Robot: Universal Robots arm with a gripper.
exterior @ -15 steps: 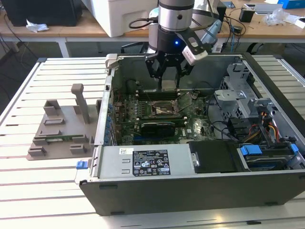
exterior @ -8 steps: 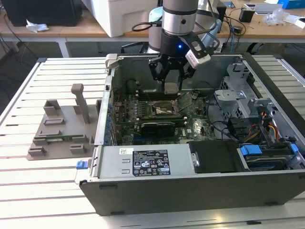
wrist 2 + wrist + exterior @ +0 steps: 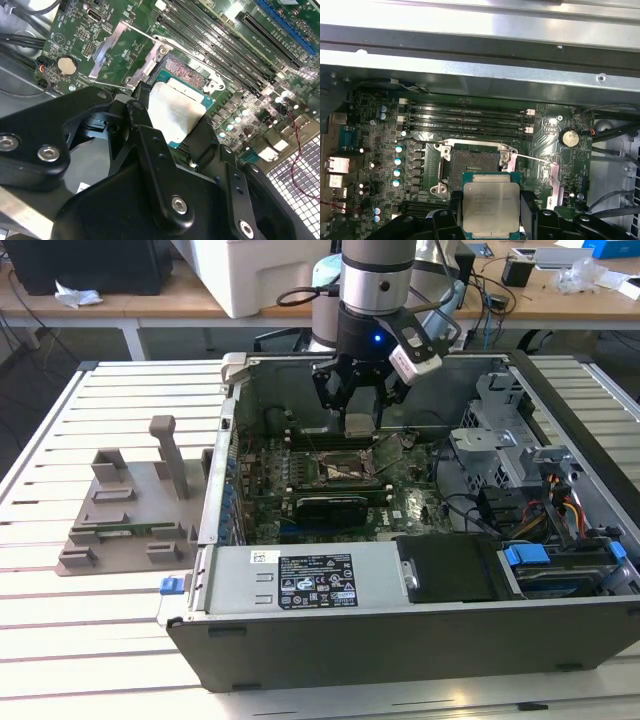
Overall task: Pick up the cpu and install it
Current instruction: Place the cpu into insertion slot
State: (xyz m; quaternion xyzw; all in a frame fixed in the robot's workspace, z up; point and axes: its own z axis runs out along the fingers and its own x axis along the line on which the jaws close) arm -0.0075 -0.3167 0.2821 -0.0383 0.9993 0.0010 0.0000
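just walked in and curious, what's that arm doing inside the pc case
The robot arm's end effector grips the cpu by its edges and holds it inside the open computer case, over the motherboard. The socket lies open and empty close by, so the cpu is not yet seated.
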